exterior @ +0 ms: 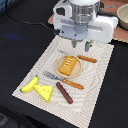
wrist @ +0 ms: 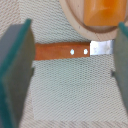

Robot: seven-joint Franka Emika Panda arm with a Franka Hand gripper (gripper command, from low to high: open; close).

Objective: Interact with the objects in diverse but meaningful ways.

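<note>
My gripper [exterior: 81, 46] hangs open over the far end of the striped placemat [exterior: 30, 102]. In the wrist view the gripper [wrist: 70, 65] straddles a knife's brown handle [wrist: 59, 51], whose metal blade [wrist: 101, 47] starts near one finger; I cannot tell if the fingers touch it. That knife [exterior: 87, 59] lies just beyond a small wooden plate [exterior: 59, 70] holding the golden-brown bread loaf [exterior: 69, 64]. The plate's rim [wrist: 75, 22] and the loaf [wrist: 102, 10] also show in the wrist view. A brown sausage [exterior: 64, 92], yellow cheese wedge [exterior: 46, 91] and yellow banana [exterior: 30, 85] lie near the mat's front.
A fork with an orange handle [exterior: 64, 80] lies in front of the plate. A beige pot-like vessel [exterior: 122, 17] sits on a brown board at the exterior view's far right. Dark tabletop [exterior: 17, 45] surrounds the mat.
</note>
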